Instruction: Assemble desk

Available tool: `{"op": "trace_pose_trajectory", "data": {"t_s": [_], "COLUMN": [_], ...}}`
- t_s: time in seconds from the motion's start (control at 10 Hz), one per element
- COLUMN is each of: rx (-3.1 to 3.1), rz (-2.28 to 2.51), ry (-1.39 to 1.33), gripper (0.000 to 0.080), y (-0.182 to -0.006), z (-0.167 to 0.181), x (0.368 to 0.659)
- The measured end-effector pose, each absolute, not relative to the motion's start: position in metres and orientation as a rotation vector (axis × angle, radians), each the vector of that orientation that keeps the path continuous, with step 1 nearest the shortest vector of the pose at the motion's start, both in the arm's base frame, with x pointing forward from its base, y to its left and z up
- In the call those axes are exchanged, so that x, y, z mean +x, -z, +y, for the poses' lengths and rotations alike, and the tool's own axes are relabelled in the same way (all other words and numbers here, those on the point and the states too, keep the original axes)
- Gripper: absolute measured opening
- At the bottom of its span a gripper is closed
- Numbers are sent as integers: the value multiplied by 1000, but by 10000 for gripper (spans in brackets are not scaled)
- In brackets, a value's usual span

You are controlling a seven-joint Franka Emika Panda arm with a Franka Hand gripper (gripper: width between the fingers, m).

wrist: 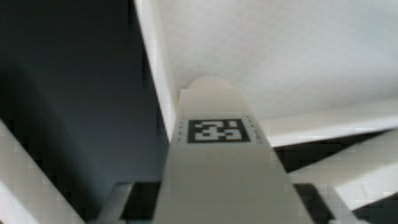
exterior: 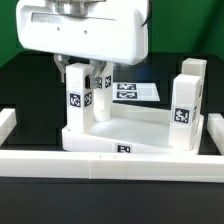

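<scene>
The white tabletop [exterior: 135, 133] lies in the middle of the table with its raised rim up. My gripper [exterior: 78, 70] is shut on a white leg block [exterior: 77, 103] that stands upright in the tabletop's corner at the exterior view's left. A second leg [exterior: 103, 90] stands just behind it. A third leg [exterior: 185, 105] stands upright at the right corner. In the wrist view the held leg [wrist: 221, 150], with its square tag, runs down between my jaws [wrist: 222, 215], and the tabletop's floor [wrist: 267, 45] lies beyond it. A fourth leg stands just behind the third.
The marker board [exterior: 138, 91] lies flat behind the tabletop. Long white border rails run along the front [exterior: 110, 166], the exterior view's left [exterior: 6, 124] and its right [exterior: 215, 132]. The table surface is black.
</scene>
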State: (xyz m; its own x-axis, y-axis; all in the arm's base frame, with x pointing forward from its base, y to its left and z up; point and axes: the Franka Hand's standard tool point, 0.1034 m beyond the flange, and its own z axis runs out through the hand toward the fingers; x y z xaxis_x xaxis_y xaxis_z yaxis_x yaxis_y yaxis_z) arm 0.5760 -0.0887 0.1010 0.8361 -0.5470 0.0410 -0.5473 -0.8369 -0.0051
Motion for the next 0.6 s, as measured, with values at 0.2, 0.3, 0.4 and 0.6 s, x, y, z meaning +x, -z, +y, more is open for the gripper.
{"op": "trace_pose_trajectory", "data": {"t_s": [0.2, 0.3, 0.4, 0.6], "rx": [2918, 2888, 2824, 2681], "rz": [-1172, -1256, -1419, -1692], "ry": [-65, -64, -64, -60], "gripper": [288, 288, 288, 288], "y": [-101, -101, -101, -100], "z": [-89, -90, -90, -90], "x": [576, 576, 576, 576]}}
